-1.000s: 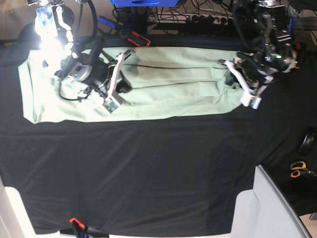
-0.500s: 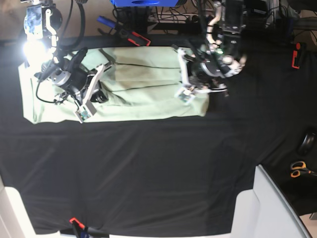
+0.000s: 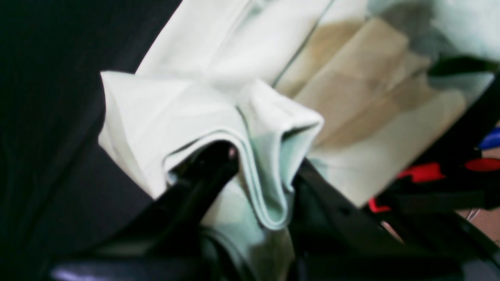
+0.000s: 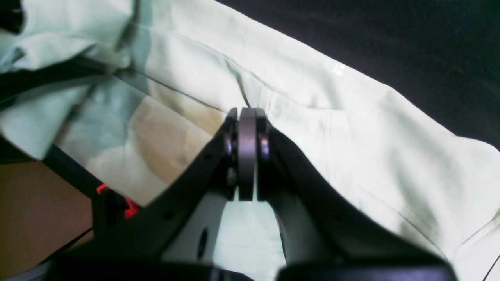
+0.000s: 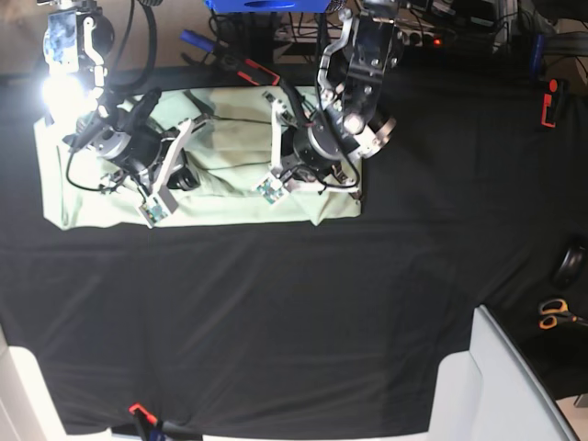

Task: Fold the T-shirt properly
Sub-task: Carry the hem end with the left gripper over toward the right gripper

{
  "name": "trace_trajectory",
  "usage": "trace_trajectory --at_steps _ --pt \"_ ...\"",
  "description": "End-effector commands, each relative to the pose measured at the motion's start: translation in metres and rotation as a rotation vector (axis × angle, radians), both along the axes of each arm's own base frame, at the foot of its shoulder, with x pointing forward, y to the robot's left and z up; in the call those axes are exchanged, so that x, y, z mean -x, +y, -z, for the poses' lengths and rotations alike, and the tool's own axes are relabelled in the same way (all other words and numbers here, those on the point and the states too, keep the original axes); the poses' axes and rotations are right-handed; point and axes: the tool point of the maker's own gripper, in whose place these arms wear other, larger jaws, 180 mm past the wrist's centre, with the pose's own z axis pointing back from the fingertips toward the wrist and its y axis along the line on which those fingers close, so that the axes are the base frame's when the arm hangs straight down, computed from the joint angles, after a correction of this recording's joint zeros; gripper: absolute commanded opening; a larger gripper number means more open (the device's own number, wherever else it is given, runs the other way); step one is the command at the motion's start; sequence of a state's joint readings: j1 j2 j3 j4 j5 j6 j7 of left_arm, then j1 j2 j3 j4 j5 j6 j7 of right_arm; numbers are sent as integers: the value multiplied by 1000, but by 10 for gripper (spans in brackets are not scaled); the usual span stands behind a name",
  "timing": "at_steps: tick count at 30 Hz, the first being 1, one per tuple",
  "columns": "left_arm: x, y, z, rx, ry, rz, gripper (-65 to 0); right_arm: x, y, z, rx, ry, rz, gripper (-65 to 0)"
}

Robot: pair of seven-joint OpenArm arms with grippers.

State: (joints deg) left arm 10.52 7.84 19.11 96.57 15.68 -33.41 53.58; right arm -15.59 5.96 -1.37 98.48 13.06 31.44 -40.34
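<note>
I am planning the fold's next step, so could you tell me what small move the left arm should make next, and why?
Probably carry on towards the right gripper and lay the edge down. The left gripper is shut on a bunched T-shirt hem, the fold reaches only about mid-shirt, and the shut right gripper holds nothing above the other end.

The T-shirt (image 5: 230, 197) lies on the table covering (image 5: 294, 312) across the upper left of the base view. The right gripper (image 5: 175, 165) sits over its left part, the left gripper (image 5: 285, 170) over its right end. Scissors (image 5: 554, 314) lie at the right edge.
</note>
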Motion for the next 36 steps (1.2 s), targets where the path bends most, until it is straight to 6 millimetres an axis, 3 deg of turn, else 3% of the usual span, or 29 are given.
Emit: trace_trajectory --at_steps 1,16,22,31,36 --pt "-7 -10 -5 28 -18 3 -650 -8 2 -11 -22 -42 2 -650" --pt "-20 -13 0 25 -9 12 -650 -8 2 -11 -22 -42 2 -650" --pt "-13 -30 11 20 26 78 -650 -8 2 -11 -22 -42 2 -650" --pt "-21 -44 8 23 12 124 -650 -8 3 -11 -24 -42 0 -650" --pt "-26 -64 2 129 35 110 -650 -8 2 -11 -22 -42 2 -650"
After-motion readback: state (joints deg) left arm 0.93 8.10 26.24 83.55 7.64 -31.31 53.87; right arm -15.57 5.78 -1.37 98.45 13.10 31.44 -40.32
